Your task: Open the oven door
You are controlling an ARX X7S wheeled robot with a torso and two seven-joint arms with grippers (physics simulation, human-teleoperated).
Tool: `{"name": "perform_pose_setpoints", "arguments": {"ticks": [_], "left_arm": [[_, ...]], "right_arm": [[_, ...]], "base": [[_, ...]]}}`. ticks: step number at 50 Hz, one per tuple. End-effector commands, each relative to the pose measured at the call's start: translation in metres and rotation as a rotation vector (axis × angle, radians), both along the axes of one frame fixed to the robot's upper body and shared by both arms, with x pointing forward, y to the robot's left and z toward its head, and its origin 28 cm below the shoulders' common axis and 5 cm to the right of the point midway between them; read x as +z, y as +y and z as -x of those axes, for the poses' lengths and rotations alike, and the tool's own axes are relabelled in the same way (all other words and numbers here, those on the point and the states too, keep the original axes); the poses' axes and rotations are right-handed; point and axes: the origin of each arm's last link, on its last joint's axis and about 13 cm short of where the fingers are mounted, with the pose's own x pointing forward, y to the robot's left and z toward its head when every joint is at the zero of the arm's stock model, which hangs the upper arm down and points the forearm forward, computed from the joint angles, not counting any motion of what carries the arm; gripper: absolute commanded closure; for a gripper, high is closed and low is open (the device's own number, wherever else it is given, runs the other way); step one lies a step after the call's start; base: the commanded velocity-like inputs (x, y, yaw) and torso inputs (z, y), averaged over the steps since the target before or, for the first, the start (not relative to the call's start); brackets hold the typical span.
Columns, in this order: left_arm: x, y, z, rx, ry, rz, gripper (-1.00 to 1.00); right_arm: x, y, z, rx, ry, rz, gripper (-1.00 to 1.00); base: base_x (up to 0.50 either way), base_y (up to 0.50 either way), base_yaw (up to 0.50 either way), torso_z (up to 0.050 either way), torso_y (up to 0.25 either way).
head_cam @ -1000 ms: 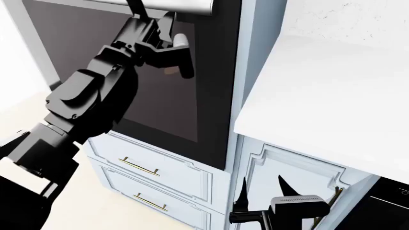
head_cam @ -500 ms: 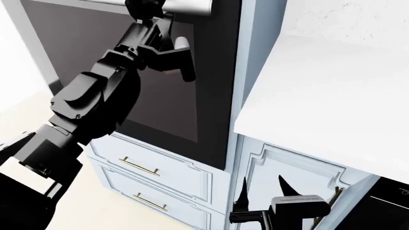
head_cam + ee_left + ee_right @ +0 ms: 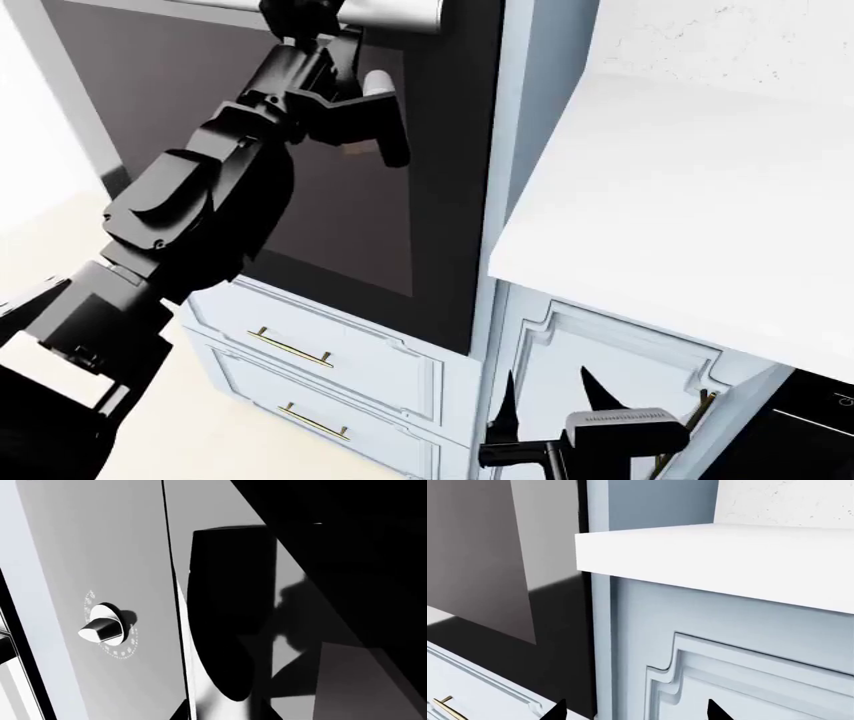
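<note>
A: What is being seen to differ from a second ago?

B: In the head view the left pincer (image 3: 350, 40) is being shown still in the upper left of the frame, up against the silver bar handle (image 3: 387, 12), about where it was earlier. Since half a second ago almost nothing is being changed. Whether its fingers are closed on the handle cannot be told.

A: Where is the oven door being seen?

B: The oven door (image 3: 334, 200) is filling the upper left of the head view: flat, dark tinted glass in a black frame, lying flush and shut. Below it, pale blue drawer fronts (image 3: 314, 350) with slim brass handles are being shown.

A: And the other views?

B: In the left wrist view a glossy grey panel with a rounded silver knob (image 3: 103, 626) is being shown. The right pincer (image 3: 547, 400) is being held open at the lower centre, its pointed black fingertips (image 3: 715, 711) apart before a moulded pale blue cabinet panel (image 3: 747, 680) under a smooth white bench (image 3: 714, 555).
</note>
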Motion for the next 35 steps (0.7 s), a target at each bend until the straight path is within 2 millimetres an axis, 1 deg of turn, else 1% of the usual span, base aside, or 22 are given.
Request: {"name": "perform_pose_setpoints", "arguments": {"ticks": [1, 10, 17, 35], "left_arm": [[0.007, 0.003, 0.002, 0.002, -0.037, 0.033, 1.0], [0.01, 0.006, 0.013, -0.003, -0.07, 0.029, 1.0], [0.011, 0.01, 0.022, -0.004, -0.101, -0.006, 1.0], [0.014, 0.017, 0.037, -0.004, -0.176, -0.025, 1.0]], "right_arm": [[0.0, 0.0, 0.0, 0.001, -0.001, 0.0, -1.0], [0.0, 0.001, 0.001, 0.002, -0.003, 0.002, -1.0], [0.0, 0.001, 0.001, 0.003, -0.004, 0.005, -1.0], [-0.001, 0.001, 0.0, -0.002, -0.004, 0.01, -1.0]], "base": [[0.0, 0.0, 0.0, 0.0, 0.0], [0.0, 0.0, 0.0, 0.0, 0.001], [0.0, 0.0, 0.0, 0.0, 0.003], [0.0, 0.0, 0.0, 0.001, 0.003]]}}
